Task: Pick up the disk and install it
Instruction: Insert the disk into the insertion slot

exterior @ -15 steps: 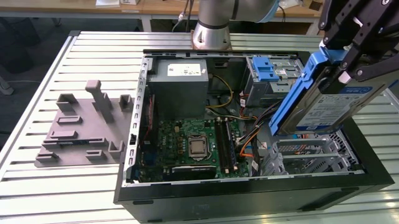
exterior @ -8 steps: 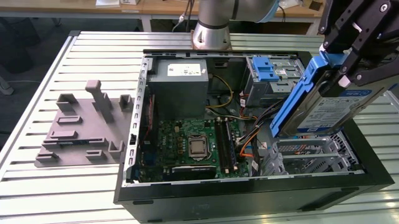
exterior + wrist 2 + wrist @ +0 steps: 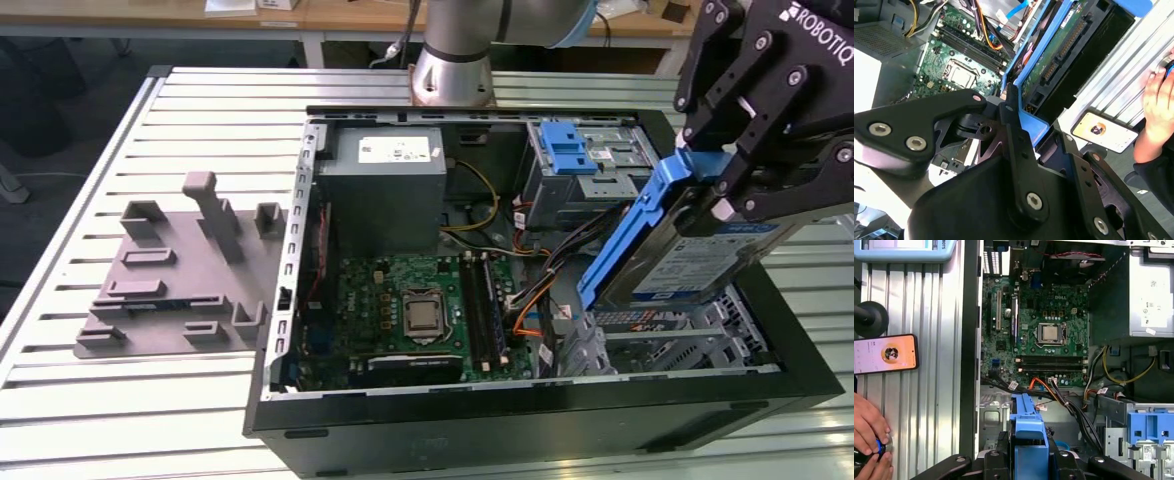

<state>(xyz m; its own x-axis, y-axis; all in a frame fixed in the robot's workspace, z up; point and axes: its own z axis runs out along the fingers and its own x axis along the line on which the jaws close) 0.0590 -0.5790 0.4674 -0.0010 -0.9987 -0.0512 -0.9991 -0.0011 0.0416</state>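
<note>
The black claw (image 3: 731, 195) is pinching the disk (image 3: 674, 260), a silver hard drive with blue side rails. It holds the disk tilted on edge above the open computer case (image 3: 534, 420), over the metal drive bay at the exterior view's right. A grey slotted tray (image 3: 174, 280) lies on the ribbed worktop (image 3: 227, 120) just beside the case, and in the first wrist view a person's hand (image 3: 869, 430) rests on the worktop near a phone (image 3: 885, 354).

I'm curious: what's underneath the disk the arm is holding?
Below the disk, clamped in the tool, a metal bay of the open case shows, cables beside it. The disk covers the rest.
</note>
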